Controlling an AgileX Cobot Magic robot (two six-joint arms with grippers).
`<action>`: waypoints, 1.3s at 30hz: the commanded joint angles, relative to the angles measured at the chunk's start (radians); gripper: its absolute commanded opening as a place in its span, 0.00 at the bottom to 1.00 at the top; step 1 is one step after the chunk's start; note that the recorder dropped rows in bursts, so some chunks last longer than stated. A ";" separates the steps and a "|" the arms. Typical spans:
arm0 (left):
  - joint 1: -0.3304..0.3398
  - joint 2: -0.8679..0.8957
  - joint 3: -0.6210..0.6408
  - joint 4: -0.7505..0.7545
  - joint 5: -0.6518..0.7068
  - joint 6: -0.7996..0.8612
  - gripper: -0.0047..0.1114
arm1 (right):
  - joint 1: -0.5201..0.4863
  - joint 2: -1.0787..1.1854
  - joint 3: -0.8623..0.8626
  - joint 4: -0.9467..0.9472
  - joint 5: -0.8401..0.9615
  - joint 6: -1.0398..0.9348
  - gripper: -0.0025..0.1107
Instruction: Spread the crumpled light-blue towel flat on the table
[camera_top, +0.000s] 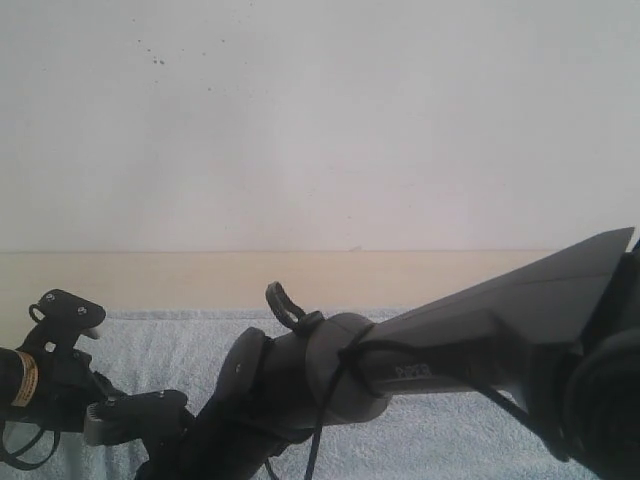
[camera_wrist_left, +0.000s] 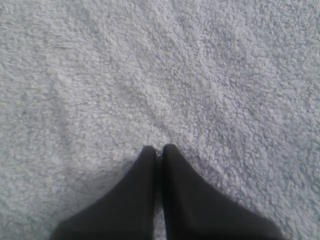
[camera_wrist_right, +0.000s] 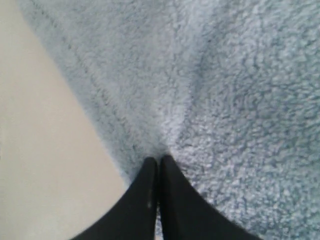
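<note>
The pale light-blue fluffy towel (camera_top: 180, 345) lies on the beige table (camera_top: 200, 280), its far hemmed edge straight across. In the left wrist view the towel (camera_wrist_left: 200, 75) fills the frame. My left gripper (camera_wrist_left: 158, 147) is shut with its tips pressed into the pile, and faint creases run toward them. My right gripper (camera_wrist_right: 158, 159) is shut just inside the towel's hemmed edge (camera_wrist_right: 75, 65). A raised fold of towel (camera_wrist_right: 240, 100) leads up from its tips, and bare table (camera_wrist_right: 40, 150) lies beside it. The white tag is not in view.
A white wall (camera_top: 320, 120) rises behind the table's far edge. The dark right arm (camera_top: 480, 330) crosses the front of the exterior view and hides much of the towel. The left arm (camera_top: 60, 385) sits at the lower left.
</note>
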 joint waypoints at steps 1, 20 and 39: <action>-0.003 0.001 -0.003 0.009 -0.005 -0.005 0.07 | 0.000 0.007 0.001 -0.016 0.089 -0.024 0.04; -0.003 -0.302 0.055 0.028 -0.194 -0.208 0.07 | -0.603 -0.451 0.024 -0.868 0.535 0.421 0.04; -0.003 -1.074 0.197 0.019 0.512 -0.672 0.07 | -0.870 -1.244 0.804 -0.890 -0.341 0.679 0.04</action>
